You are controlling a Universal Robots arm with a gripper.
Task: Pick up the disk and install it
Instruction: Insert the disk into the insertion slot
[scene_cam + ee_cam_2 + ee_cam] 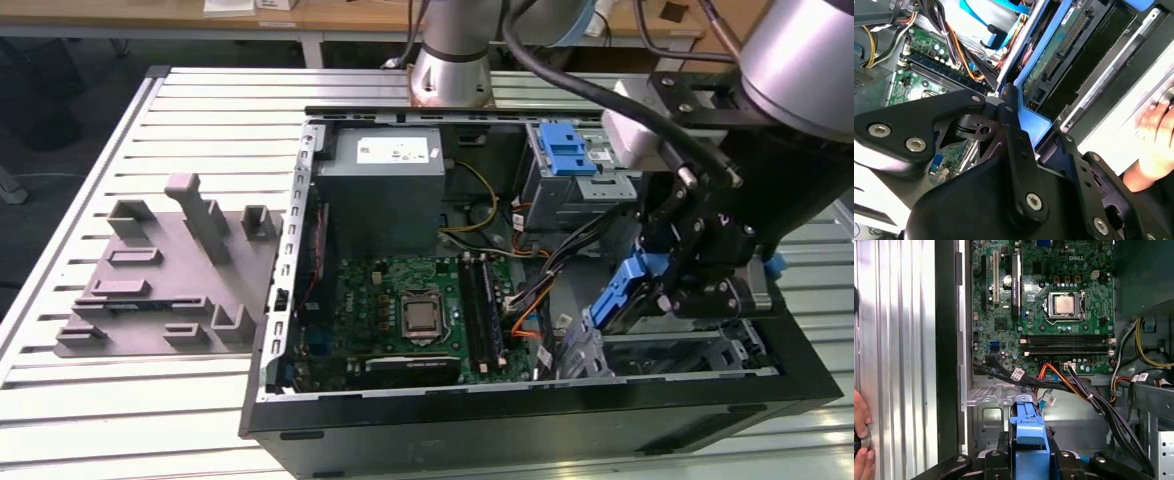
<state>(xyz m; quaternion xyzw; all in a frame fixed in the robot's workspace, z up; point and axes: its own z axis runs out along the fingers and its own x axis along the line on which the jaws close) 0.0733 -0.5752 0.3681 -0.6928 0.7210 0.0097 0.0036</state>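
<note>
Black pincer (705,285) clamped on blue-railed silver-grey disk (622,300), held tilted over open black computer case (534,410), green motherboard (414,315) alongside

A white slatted metal table (160,400) bears an open black computer case (534,420). On the exterior view's left of the case lies a grey moulded fixture plate (160,280). Beyond the table's far edge stand wooden desks (267,15) over a dark floor (54,110).
</note>
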